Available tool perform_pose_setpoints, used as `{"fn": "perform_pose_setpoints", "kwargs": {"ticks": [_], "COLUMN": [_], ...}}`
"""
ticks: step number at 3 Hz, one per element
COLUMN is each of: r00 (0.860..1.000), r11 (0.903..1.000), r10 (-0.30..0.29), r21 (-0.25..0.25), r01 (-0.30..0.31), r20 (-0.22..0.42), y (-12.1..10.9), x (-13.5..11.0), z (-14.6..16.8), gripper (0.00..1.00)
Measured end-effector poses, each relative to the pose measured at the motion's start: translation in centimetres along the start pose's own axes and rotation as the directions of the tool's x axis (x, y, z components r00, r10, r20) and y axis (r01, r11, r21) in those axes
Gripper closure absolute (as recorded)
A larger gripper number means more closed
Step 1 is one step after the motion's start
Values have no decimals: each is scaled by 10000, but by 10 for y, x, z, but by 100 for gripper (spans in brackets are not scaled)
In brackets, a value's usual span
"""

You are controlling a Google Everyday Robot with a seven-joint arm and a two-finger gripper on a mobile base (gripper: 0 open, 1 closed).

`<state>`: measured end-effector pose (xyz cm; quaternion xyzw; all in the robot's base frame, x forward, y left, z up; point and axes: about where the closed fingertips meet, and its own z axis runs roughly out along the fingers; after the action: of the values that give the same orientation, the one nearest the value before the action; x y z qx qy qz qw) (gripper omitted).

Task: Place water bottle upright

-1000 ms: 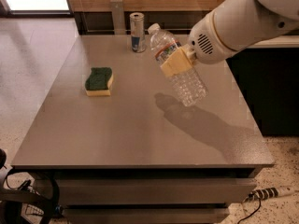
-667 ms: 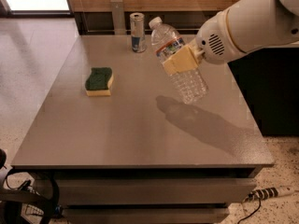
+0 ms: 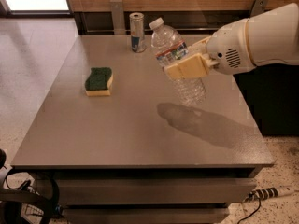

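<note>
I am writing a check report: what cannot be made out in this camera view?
Camera view only.
The water bottle: middle covered by the pincer holding it.
Far finger: mostly behind the bottle.
The robot arm: cut off by the right edge.
The can: label too small to read.

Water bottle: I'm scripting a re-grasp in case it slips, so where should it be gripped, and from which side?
Grip the water bottle at its ribbed middle, just below the label band, coming from the picture's right, as the end effector does now, shut on it above the table. The body is straight-walled there, and the free bottom can land flat.
</note>
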<state>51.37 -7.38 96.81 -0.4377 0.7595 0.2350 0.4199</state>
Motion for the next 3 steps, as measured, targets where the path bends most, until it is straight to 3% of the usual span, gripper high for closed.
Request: {"fn": "perform_pose_setpoints", "kwargs": {"ticks": [1,2,3], "r00": [9932,9865,9859], "r11": [9972,9914,9915], "r10": [-651,-1244,-1231], "r21": [-307,-279,-281], "r01": [684,1280,1271], "r20": [967,1062,1134], "y": [3,6,6], "x": [5,1,1], "z": [3,2,4], "gripper": [100,100,100]}}
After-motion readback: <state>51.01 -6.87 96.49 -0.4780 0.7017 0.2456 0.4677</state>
